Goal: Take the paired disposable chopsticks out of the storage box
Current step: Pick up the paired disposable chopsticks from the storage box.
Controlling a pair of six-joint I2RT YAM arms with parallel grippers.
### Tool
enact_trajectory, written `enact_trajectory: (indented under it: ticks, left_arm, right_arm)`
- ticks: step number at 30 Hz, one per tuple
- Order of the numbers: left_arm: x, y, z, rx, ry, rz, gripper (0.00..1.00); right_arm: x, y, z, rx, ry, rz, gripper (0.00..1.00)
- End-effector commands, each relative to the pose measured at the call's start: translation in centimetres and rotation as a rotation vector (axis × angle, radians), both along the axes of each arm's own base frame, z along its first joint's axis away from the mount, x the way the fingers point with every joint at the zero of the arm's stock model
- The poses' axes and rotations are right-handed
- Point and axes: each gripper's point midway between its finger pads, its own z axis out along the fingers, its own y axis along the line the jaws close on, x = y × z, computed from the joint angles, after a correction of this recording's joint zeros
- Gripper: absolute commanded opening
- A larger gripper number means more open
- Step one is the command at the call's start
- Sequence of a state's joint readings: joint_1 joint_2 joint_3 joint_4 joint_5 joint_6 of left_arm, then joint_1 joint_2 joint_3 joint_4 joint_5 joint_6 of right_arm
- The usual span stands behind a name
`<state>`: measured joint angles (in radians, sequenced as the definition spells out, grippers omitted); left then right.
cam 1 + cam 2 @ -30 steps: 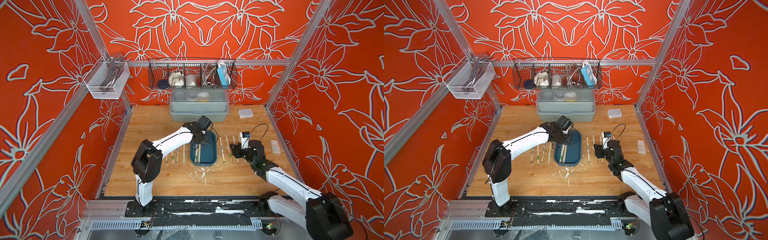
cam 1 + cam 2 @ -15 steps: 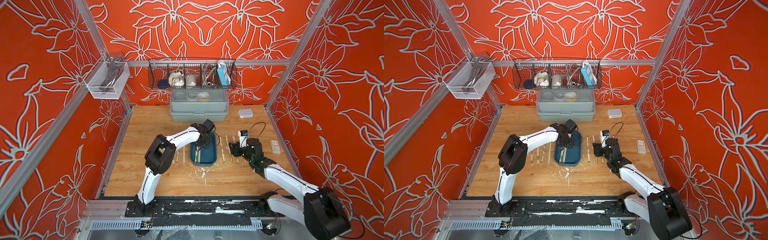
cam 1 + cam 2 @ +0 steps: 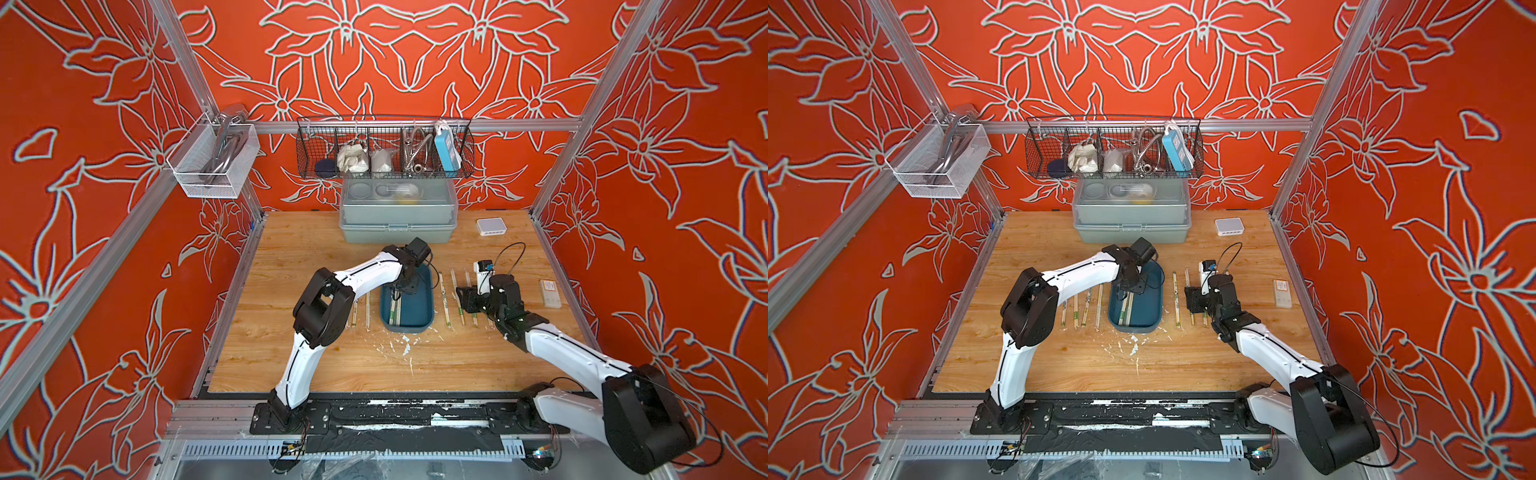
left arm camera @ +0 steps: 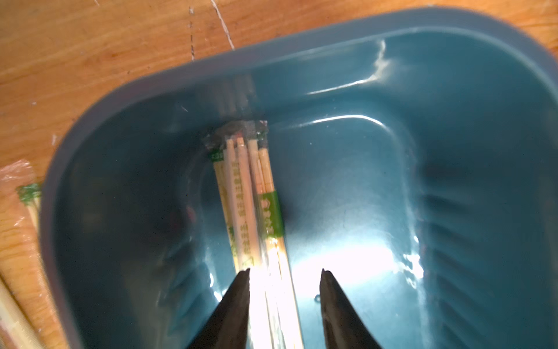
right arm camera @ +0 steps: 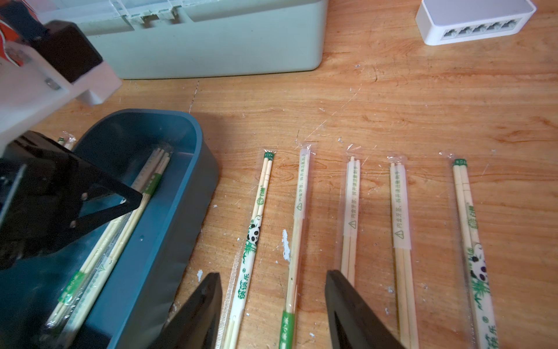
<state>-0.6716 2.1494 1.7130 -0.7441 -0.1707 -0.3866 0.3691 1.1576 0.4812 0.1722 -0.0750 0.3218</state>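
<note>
Two, perhaps three, pairs of thin pale wooden disposable chopsticks point(image 4: 247, 196) in clear printed wrappers lie in the shallow dark blue plastic storage box point(image 4: 151, 87). They are pressed together near its 9 o'clock wall and run from 12 to 6. They overlap, so I cannot count them for sure. The others are already out on the wooden table point(image 3: 291, 257): four laid-out pairs point(image 3: 1081, 307) in a row at the box's 9 o'clock and five more pairs point(image 5: 350, 211) at its 3 o'clock.

My left gripper point(image 4: 285, 272) hangs inside the box with its jaws partway apart. One tip is over the bundle and the other is above bare blue floor beside it, and nothing is held. My right gripper point(image 5: 271, 275) hovers low over the table at the box's 3 o'clock. Its jaws are apart and empty, and laid-out pairs show below the gap.

I expect these pairs to be very light and stiff along their length, though thin enough to snap if levered. The wrapper looks slick, so a loose pinch may slide off. Lying flat on the floor, side by side, they leave little room for a fingertip, and I could easily lift two at once. I would close across the width of the 3 o'clock pair, which has free floor beside it, taking it around mid-length so that it comes up level.
</note>
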Motion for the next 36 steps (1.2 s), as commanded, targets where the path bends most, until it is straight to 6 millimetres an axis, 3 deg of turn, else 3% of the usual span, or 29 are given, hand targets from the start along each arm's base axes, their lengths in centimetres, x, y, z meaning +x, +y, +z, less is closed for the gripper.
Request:
enact_trajectory:
  ticks: [1,18,36]
  left_arm:
    - [0.0,1.0,-1.2,0.042,0.026,0.023,0.39]
    - [0.1,2.5,-3.2,0.065,0.059,0.063,0.39]
    - [0.0,2.3,-3.5,0.046,0.077,0.06,0.17]
  right_arm:
    - [0.7,0.2,1.2,0.002,-0.021,-0.011,0.6]
    - [0.9,0.4,0.8,-0.002,0.004,-0.006,0.59]
    - [1.0,0.6,0.5,-0.011,0.022,-0.002,0.6]
